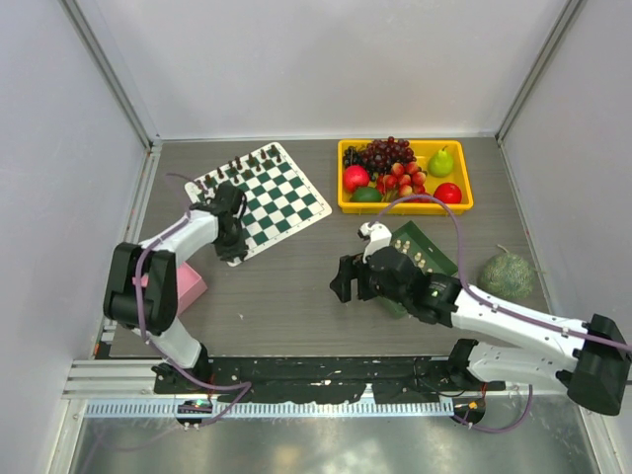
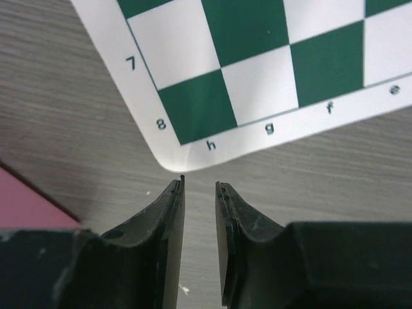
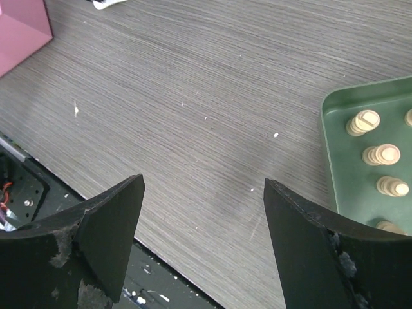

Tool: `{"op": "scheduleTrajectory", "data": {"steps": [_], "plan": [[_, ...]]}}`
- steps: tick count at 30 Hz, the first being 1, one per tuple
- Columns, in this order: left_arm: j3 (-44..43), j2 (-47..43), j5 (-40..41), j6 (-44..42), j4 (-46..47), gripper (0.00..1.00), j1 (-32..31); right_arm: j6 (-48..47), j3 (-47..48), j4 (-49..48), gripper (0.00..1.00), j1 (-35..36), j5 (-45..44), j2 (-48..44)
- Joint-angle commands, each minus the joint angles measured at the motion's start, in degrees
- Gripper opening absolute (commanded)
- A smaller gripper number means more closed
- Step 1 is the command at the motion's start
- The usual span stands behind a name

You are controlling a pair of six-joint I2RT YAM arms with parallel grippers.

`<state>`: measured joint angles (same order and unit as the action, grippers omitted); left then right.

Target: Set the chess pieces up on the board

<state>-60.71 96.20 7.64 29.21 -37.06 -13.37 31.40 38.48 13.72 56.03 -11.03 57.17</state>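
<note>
The green-and-white checkered board [image 1: 267, 197] lies at the back left, with dark pieces [image 1: 247, 163] along its far edge. My left gripper [image 1: 234, 252] hovers at the board's near corner; in the left wrist view its jaws [image 2: 199, 185] stand shut to a narrow gap with nothing between them, just short of the h8 corner of the board [image 2: 257, 64]. Cream chess pieces [image 1: 415, 255] stand on a plain green tray [image 1: 441, 262]. My right gripper [image 1: 346, 281] is open and empty over bare table left of that tray; several cream pieces [image 3: 380, 154] show at the right.
A pink box [image 1: 183, 286] sits by the left arm. A yellow tray [image 1: 405, 209] of fruit stands at the back right. A round green melon [image 1: 507, 275] lies right of the green tray [image 3: 341, 148]. The table's near edge runs just below my right gripper [image 3: 205, 183].
</note>
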Motion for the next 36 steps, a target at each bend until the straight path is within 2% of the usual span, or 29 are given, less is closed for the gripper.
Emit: {"op": "scheduleTrajectory", "data": {"steps": [1, 6, 9, 12, 20, 27, 32, 36], "plan": [[1.73, -12.24, -0.52, -0.03, 1.99, 0.33, 0.18, -2.91, 6.50, -1.50, 0.79, -0.13, -1.27, 6.79], [4.19, -26.65, 1.58, -1.17, 0.24, 0.45, 0.27, -4.76, 14.25, -2.90, 0.71, -0.04, -1.54, 19.79], [5.59, -33.34, 2.55, -2.49, -2.31, 0.49, 0.27, -5.12, 20.73, -4.05, 0.70, -0.04, -1.36, 26.93], [7.09, -39.23, 4.48, -3.63, -3.98, 0.51, 0.27, -5.38, 26.89, -4.83, 0.64, 0.30, -1.45, 36.66], [8.24, -51.98, 6.69, -6.27, -7.85, 0.59, 1.85, -6.61, 49.11, -1.42, 0.61, 3.03, -5.14, 57.06], [8.24, -55.95, 5.55, -8.38, -9.00, 0.66, 2.64, -7.57, 61.18, 0.35, 0.60, 3.91, -4.62, 68.67], [8.50, -55.95, 4.32, -9.17, -9.00, 0.66, 2.91, -9.33, 72.68, 4.99, 0.61, 4.35, -2.07, 75.54], [8.68, -55.69, 3.44, -9.61, -8.73, 0.66, 3.26, -11.01, 78.23, 6.85, 0.61, 4.70, -2.60, 79.85]]}}
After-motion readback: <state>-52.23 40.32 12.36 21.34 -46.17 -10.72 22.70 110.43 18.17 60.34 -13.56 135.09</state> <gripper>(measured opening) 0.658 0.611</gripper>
